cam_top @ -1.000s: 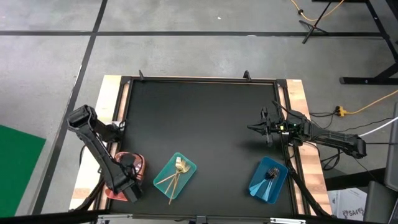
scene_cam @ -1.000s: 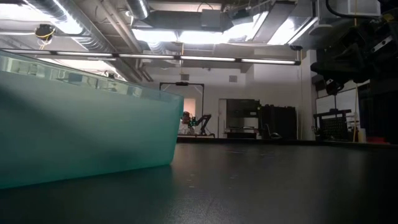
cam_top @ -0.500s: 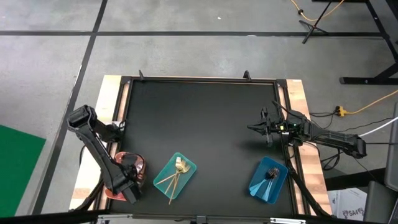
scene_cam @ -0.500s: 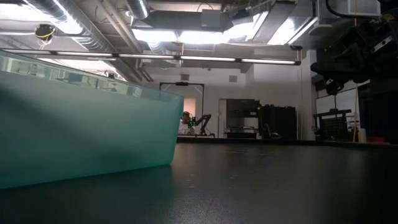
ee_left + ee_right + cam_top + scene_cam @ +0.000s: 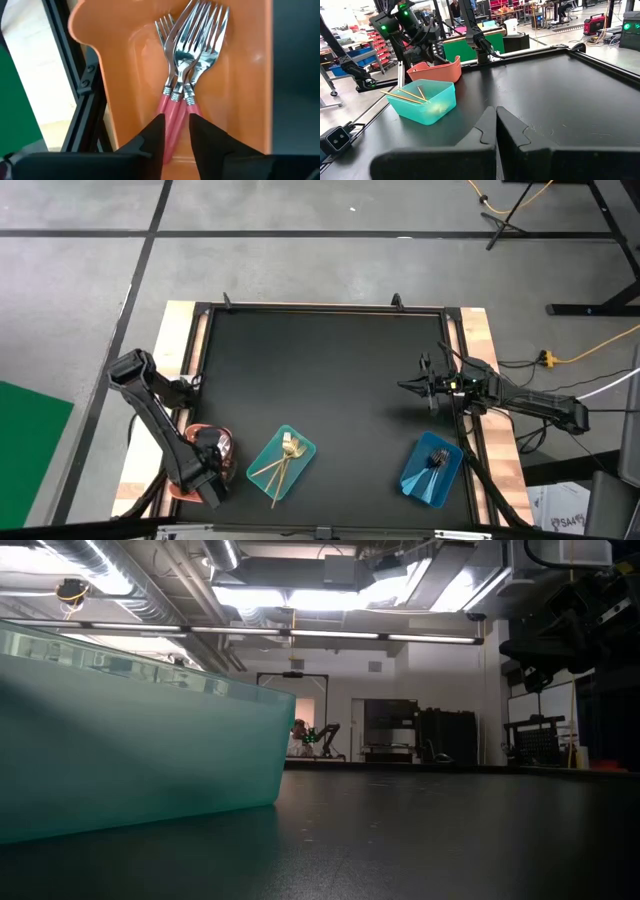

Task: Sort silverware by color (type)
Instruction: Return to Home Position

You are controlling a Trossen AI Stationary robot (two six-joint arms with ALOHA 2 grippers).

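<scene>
– Forks [image 5: 192,35], the pink ones?
– In the orange tray [image 5: 125,60], near left, handle ends hidden behind the left gripper [image 5: 176,121], its fingers slightly apart
– Right gripper [image 5: 495,112]?
– Fingers together, right side

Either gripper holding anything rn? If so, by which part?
Nothing held. Left gripper hangs open above the pink forks lying in the orange bin; right gripper is shut, empty, over the black tabletop.

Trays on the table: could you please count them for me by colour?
orange tray: 1
teal tray: 1
blue tray: 1
Total: 3
</scene>
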